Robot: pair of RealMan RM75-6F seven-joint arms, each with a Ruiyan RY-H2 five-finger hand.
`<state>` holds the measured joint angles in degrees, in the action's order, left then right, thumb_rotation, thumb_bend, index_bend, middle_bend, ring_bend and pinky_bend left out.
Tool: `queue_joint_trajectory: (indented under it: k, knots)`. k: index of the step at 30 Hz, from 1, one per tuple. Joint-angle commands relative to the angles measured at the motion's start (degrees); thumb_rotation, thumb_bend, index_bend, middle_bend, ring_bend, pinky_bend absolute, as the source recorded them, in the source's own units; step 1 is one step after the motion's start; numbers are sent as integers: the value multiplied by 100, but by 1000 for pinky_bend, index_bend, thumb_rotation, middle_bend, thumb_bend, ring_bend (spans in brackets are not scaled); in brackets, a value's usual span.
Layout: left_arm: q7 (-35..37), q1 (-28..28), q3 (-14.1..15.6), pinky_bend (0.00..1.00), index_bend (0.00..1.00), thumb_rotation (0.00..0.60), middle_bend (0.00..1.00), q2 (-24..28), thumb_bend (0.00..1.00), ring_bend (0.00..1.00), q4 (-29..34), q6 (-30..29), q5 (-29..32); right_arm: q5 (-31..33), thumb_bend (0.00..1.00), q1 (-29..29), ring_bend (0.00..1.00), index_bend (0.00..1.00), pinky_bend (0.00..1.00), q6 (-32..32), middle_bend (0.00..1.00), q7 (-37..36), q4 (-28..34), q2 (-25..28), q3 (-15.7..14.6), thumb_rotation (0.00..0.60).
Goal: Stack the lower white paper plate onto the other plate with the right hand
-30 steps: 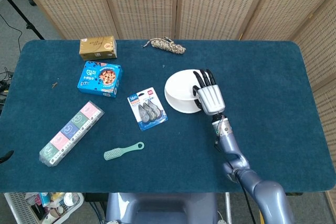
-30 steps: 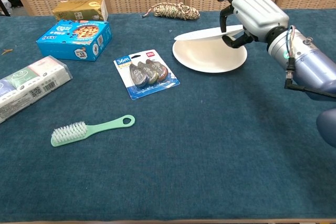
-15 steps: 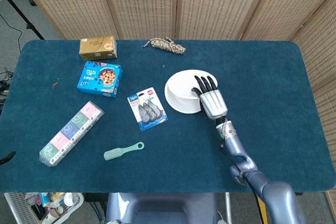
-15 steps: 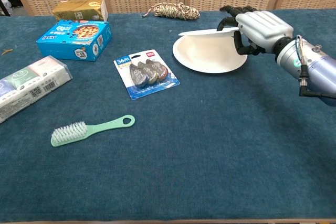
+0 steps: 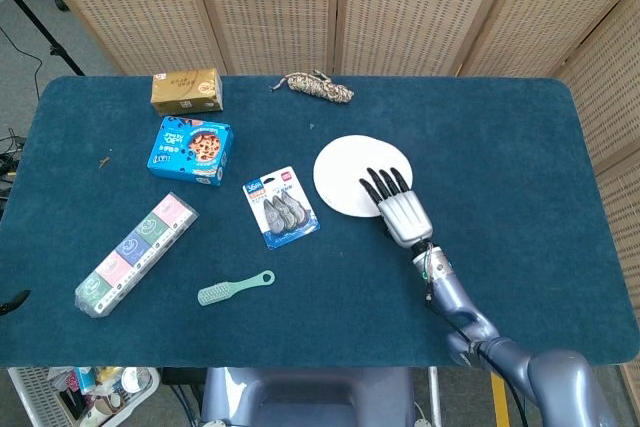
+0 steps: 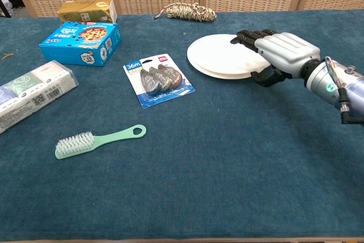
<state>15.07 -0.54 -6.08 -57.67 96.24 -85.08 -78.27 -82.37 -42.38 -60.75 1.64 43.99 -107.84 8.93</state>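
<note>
Chest view: two stacked round white paper plates (image 6: 219, 55) are overlapped at their near edge by the right hand (image 6: 280, 56), fingers (image 6: 245, 37) extended, nothing gripped.

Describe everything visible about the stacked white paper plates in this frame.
The white paper plates are round, matte and plain, with shallow raised rims. In the chest view two rim edges show, one plate nested on the other, lying flat on the blue cloth table right of centre, toward the far side. The right hand reaches over their near-right edge with fingers extended, fingertips over the top plate; whether they press on it cannot be told. Nothing else touches the plates.
</note>
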Motion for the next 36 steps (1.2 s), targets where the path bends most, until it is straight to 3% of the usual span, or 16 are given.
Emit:
queue_joint_trajectory:
  k: [1, 9, 31, 36]
  knots:
    - [-1, 5, 0, 0, 0, 600, 0, -2, 0, 0, -5, -16, -6, 168, 231, 53, 0, 0, 0, 116, 0, 297, 305, 161, 67, 600]
    - [2, 13, 2, 0, 0, 600, 0, -7, 0, 0, -13, -38, -20, 377, 1, 66, 0, 0, 0, -21, 0, 830, 592, 185, 265, 600]
    - [-82, 7, 6, 0, 0, 600, 0, -28, 0, 0, -16, -39, -5, 1517, 0, -545, 0, 0, 0, 533, 0, 2497, 598, -2, 1069, 600]
    - [-42, 12, -14, 0, 0, 600, 0, -13, 0, 0, -27, -27, 44, 1578, 0, -558, 0, 0, 0, 477, 0, 2759, 737, 62, 1028, 600]
